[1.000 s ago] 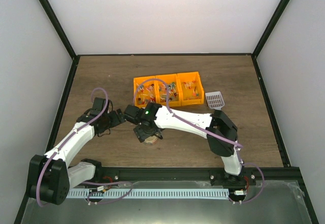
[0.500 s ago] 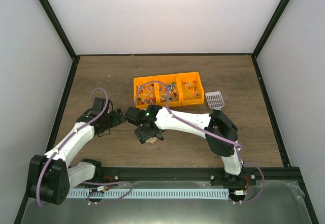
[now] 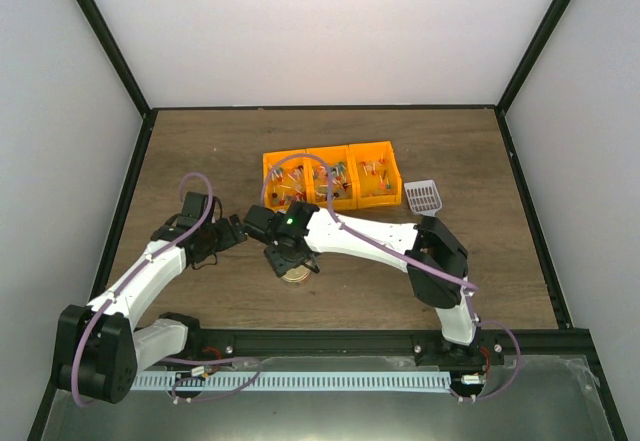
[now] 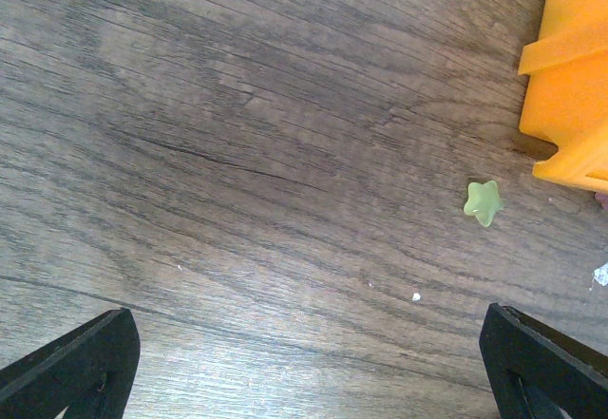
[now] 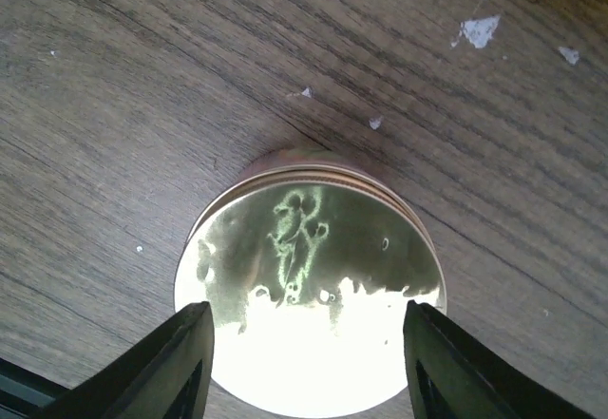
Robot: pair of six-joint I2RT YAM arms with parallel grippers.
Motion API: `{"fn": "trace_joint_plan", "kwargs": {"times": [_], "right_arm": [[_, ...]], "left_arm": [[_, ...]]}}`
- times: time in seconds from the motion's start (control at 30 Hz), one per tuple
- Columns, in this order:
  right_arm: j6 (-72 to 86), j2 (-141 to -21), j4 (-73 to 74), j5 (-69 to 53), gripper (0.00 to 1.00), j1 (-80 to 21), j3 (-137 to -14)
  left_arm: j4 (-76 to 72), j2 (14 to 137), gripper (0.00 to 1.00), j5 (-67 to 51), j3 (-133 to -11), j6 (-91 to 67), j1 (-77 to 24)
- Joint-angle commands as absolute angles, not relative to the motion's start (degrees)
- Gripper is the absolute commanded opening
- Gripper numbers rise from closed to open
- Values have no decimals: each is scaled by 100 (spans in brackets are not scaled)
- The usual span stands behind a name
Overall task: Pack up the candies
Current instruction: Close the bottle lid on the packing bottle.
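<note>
Jaws wide on both, right gripper [image 5: 309, 367] pointing down astride lid [image 5: 309, 276], its arm reaching left, left gripper [image 4: 304, 362] low over table [image 4: 237, 153] left of lid, candies [image 3: 375, 173] in bins [image 3: 378, 202] beyond lid

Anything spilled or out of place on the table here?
Yes: a pale green star-shaped piece lies loose on the wood, outside the orange bin and just beside it. Small white scraps litter the wood near the gold lid.
</note>
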State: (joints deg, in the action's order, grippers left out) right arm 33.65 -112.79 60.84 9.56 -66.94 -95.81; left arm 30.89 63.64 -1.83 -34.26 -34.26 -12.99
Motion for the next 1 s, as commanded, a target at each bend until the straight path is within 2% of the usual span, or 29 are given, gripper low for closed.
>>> {"fn": "trace_joint_plan", "kwargs": {"times": [0.0, 0.17, 0.33, 0.63, 0.83, 0.9, 0.97], "right_arm": [[3377, -11272, 5951, 966, 55, -6606, -9574], [3381, -11099, 5506, 571, 53, -6403, -9012], [3487, -10894, 5138, 114, 56, -6166, -8564], [3527, -10708, 5476, 460, 57, -6170, -9100], [3656, -10303, 5206, 575, 57, -6085, -8717], [3709, -10122, 5060, 527, 56, -5987, -8430], [3784, -9951, 4907, 482, 54, -5886, -8198]], "left_arm": [[3023, 6363, 100, -245, -3375, -3361, -1266], [3005, 6379, 100, -246, -3366, -3355, -1266], [2995, 6394, 100, -245, -3366, -3357, -1263], [2972, 6446, 100, -247, -3380, -3326, -1266], [2826, 6265, 100, -499, -3313, -3263, -1295], [2760, 6153, 96, -594, -3240, -3290, -1341], [2748, 6087, 84, -633, -3175, -3331, -1431]]}}
